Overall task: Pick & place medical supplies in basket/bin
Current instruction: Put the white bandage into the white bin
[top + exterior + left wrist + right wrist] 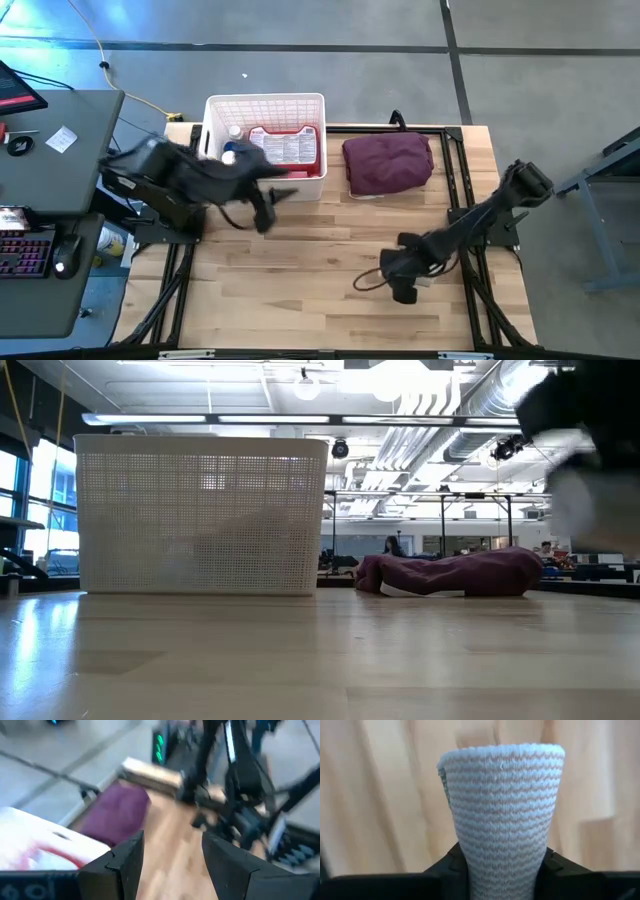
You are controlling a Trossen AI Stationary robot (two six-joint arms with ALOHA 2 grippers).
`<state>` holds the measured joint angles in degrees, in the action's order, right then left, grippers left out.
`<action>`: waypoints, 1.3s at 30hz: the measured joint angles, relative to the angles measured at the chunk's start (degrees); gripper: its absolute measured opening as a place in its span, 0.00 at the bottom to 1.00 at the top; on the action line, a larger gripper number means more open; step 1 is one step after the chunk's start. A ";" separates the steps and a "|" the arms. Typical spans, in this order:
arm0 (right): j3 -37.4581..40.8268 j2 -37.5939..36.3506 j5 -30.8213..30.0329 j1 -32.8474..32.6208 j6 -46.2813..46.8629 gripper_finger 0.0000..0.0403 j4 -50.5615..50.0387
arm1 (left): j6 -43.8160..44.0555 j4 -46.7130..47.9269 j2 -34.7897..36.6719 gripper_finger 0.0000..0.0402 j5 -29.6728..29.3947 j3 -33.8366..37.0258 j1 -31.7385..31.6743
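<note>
The white lattice basket (215,110) (200,515) stands at the table's far side, left of centre. Inside it lie the red first-aid case (290,147), a small bottle (235,132) and a blue-white item (229,155). My left gripper (268,208) (172,845) hovers open and empty just in front of the basket's near right corner. My right gripper (403,285) (502,857) is over the table's near right part, shut on a white woven bandage roll (502,805). In the low view this arm shows only as a blurred shape (585,450) high up. My right gripper pinches the white woven roll between its two fingers (445,867), gripping the end of the roll nearest the wrist (502,847). The fingers point down toward the wooden table top. The roll runs lengthwise along the fingers, and its free end (502,752) juts out beyond them.
The maroon cloth bundle (388,163) (450,573) (117,812) lies right of the basket at the table's far side. Bare wood (300,270) stretches between the two grippers. A desk with a keyboard (25,250) stands off the table's left edge.
</note>
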<state>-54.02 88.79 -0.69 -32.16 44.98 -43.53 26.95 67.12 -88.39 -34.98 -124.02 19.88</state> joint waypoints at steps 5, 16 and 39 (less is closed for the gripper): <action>-7.70 -6.29 -9.05 4.61 -4.78 0.31 0.41 | -5.20 0.62 0.99 0.58 -10.10 -7.40 0.00; -30.81 -6.99 -19.54 20.69 -26.46 0.31 14.57 | -20.73 -6.36 2.55 0.58 -24.09 -11.00 0.00; -78.67 33.64 2.38 46.00 -44.93 0.32 12.35 | -19.02 -5.16 9.78 0.58 -5.36 -11.03 -0.04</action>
<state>-132.68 122.43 1.69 13.84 0.05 -31.18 7.93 61.96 -78.61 -40.33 -135.05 19.84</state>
